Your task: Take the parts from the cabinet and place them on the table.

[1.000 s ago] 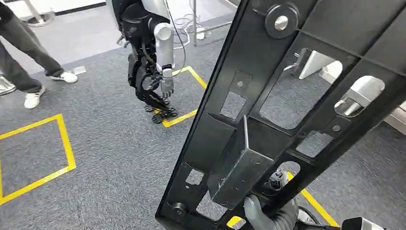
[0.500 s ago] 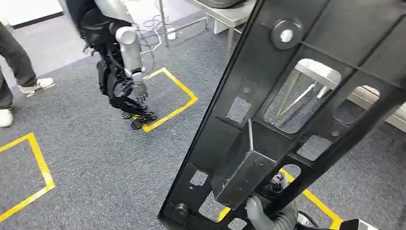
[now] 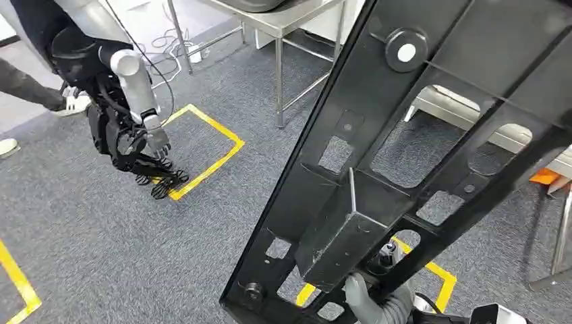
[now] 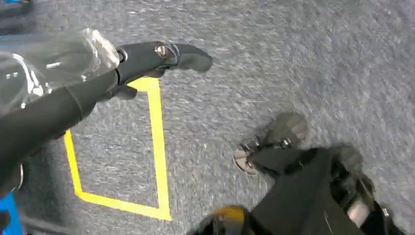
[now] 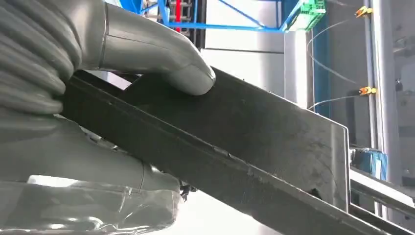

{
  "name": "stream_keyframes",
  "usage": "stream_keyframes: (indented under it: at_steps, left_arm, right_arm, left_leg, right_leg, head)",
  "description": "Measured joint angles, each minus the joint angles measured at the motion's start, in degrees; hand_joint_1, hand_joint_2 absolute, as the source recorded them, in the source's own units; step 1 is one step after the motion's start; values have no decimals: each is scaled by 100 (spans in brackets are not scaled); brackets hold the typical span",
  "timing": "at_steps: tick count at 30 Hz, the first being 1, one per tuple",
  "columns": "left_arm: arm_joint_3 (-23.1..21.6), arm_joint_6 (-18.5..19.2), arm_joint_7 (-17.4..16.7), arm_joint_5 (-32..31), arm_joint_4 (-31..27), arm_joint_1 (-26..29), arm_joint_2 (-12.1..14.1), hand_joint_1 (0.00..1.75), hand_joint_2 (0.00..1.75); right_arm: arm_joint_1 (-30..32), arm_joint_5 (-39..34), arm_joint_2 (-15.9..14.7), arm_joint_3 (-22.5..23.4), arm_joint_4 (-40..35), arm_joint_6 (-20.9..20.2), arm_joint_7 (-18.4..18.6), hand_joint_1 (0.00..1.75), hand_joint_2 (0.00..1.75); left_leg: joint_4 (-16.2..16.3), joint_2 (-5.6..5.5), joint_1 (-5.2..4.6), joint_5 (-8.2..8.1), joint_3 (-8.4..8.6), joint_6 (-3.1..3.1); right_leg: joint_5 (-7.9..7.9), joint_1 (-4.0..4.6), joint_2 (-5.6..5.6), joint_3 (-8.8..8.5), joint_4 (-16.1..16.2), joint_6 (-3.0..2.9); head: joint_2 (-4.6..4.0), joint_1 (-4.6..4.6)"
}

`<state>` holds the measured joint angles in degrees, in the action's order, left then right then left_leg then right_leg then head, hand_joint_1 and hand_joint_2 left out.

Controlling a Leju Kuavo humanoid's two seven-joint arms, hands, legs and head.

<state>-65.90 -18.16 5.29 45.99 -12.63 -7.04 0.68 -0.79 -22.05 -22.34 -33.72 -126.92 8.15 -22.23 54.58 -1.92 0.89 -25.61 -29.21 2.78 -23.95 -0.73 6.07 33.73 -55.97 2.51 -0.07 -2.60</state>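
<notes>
1. Your right hand (image 5: 98,98) is clamped on the part (image 3: 418,155): in the right wrist view the thumb presses one face of a black bar and the fingers wrap the other side. In the head view that hand (image 3: 378,304) grips the part's lower end.
2. The part is a long black frame with cut-outs, held up off the floor and slanting across the head view, close to the camera.
3. Your left hand (image 4: 147,56) hangs over the carpet (image 4: 293,58) holding nothing, fingers apart as far as the blurred wrist view shows.
4. Over the last second the whole head view has slid: the other robot (image 3: 121,101) and the yellow tape (image 3: 209,148) have shifted left, and a metal table (image 3: 283,27) has come in at top. That is your own turn, not theirs.
5. The grip looks unchanged, so you're likely mid-carry, swinging toward the table; placing is not yet done.
</notes>
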Motion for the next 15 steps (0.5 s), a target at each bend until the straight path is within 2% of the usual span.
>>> stream_keyframes:
  at_steps: [1, 2, 3, 4, 5, 6, 7, 8, 9, 10, 15]
  left_arm:
    - [0, 0, 9, -2, 0, 0, 2, 0, 175]
    - [0, 2, 9, 0, 0, 4, 0, 0, 175]
    - [0, 7, 9, 0, 0, 8, 0, 0, 175]
    - [0, 11, 6, 4, 0, 9, 0, 0, 175]
    - [0, 13, 0, 15, 0, 12, 2, 0, 175]
    - [2, 13, 0, 33, 0, 13, 2, 0, 175]
    - [2, 13, 0, 39, 0, 10, 2, 0, 175]
    - [2, 13, 0, 44, 0, 7, 2, 0, 175]
    - [0, 15, 0, 44, 0, 8, 2, 0, 175]
    - [2, 9, 0, 57, 0, 10, 9, 0, 175]
    - [2, 7, 0, 61, 0, 8, 13, 0, 175]
  right_arm:
    - [-36, 2, 7, 20, 11, -28, 4, 175, 175]
    - [-80, 9, 7, 54, 30, -41, 28, 175, 175]
    - [-102, 24, 13, 87, 57, -57, 50, 175, 175]
    - [-101, 28, 20, 114, 79, -74, 61, 175, 175]
    - [-99, 28, 20, 127, 98, -90, 79, 175, 175]
    - [-99, 28, 20, 135, 105, -96, 98, 175, 175]
    - [-101, 28, 20, 148, 114, -107, 103, 175, 175]
    - [-104, 28, 22, 175, 125, -122, 109, 175, 175]
    - [-113, 31, 24, 205, 133, -142, 118, 175, 175]
    - [-136, 37, 24, 236, 148, -157, 135, 175, 175]
    - [-142, 37, 26, 238, 149, -157, 147, 175, 175]
  left_leg:
    - [-11, 41, -7, 0, 5, 19]
    - [-11, 117, -14, -4, 5, 51]
    - [-11, 194, -27, -7, 6, 52]
    - [-10, 272, -32, -12, 1, 56]
    - [-10, 345, -32, -17, 2, 53]
    - [-9, 413, -31, -25, 4, 45]
    - [-8, 477, -29, -37, 13, 35]
    - [-8, 535, -25, -55, 35, 11]
    - [-2, 585, -28, -80, 70, -24]
    - [1, 638, -79, -112, 90, -68]
    - [3, 650, -92, -125, 89, -82]
  right_leg:
    - [-146, 42, -276, 103, -209, 19]
    - [-365, 34, -409, 316, -635, 40]
    - [-572, 21, -478, 568, -1135, 60]
    - [-713, 11, -511, 798, -1576, 73]
    - [-725, -1, -524, 917, -1785, 87]
    - [-617, -18, -538, 890, -1697, 99]
    - [-413, -37, -565, 726, -1365, 110]
    - [-153, -57, -633, 437, -823, 119]
    - [64, -63, -860, 113, -254, 129]
    - [-28, 7, -1104, -26, -5, 114]
    - [-16, 23, -1078, -21, -5, 99]
  head:
    - [0, -13]
    - [0, -13]
    - [0, -11]
    - [0, -11]
    - [0, -11]
    - [0, -11]
    - [0, -13]
    - [0, -11]
    - [0, -13]
    - [0, -11]
    - [0, -13]
